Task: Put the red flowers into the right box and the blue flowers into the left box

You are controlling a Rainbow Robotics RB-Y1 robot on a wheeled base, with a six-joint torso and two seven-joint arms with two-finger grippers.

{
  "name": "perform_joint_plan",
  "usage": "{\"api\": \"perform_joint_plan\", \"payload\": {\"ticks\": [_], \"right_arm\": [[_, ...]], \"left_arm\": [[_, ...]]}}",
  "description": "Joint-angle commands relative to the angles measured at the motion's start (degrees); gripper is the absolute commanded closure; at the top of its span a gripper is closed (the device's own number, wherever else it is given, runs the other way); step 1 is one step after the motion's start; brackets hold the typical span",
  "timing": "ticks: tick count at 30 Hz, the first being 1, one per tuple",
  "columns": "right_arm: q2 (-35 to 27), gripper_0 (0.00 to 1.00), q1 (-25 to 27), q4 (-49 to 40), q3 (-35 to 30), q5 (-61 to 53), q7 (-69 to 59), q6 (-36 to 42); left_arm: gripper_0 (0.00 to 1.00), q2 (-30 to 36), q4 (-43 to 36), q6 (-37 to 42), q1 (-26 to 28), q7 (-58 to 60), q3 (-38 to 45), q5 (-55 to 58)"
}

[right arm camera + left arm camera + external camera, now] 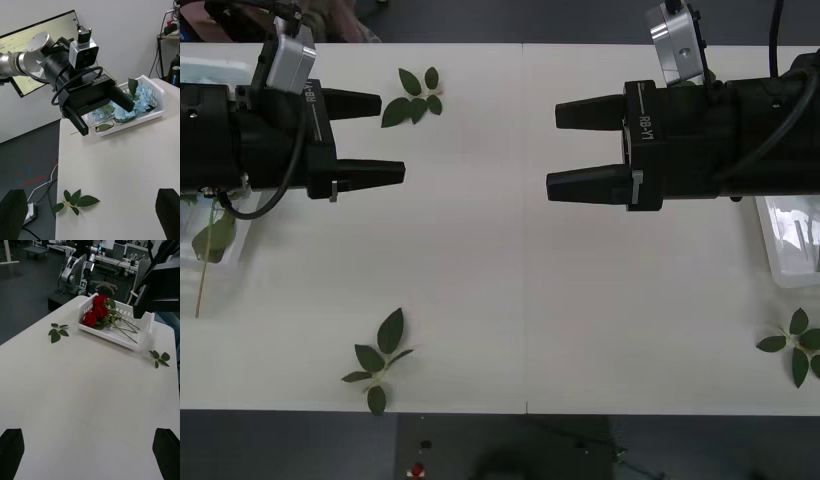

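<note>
Roses [95, 311], three, boxed; leaf sprigs [379, 358], four.

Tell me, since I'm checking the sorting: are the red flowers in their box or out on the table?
In. The red flowers lie inside the white box, stems running along it.

red flowers [95, 311], pale blue flowers [125, 107], white boxes [112, 335], black tools [585, 150]
</note>
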Motion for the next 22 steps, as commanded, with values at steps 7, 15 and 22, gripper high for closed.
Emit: {"api": "perform_joint_plan", "payload": {"ticks": [7, 15, 22], "right_arm": [[-1.1, 0.0, -0.8, -1.0, 0.2, -0.2, 0.0, -0.2], [-1.1, 0.0, -0.8, -1.0, 0.2, -0.2, 0.0, -0.2], [-1.1, 0.0, -0.8, -1.0, 0.2, -0.2, 0.0, -0.2]], "left_arm": [[0.0, -0.1, -1.2, 0.0, -1.3, -0.3, 0.9, 0.8], [0.0, -0.4, -1.2, 0.0, -1.3, -0.4, 0.9, 0.9], [0.0, -0.4, -1.2, 0.0, -1.3, -0.4, 0.9, 0.9]]}}
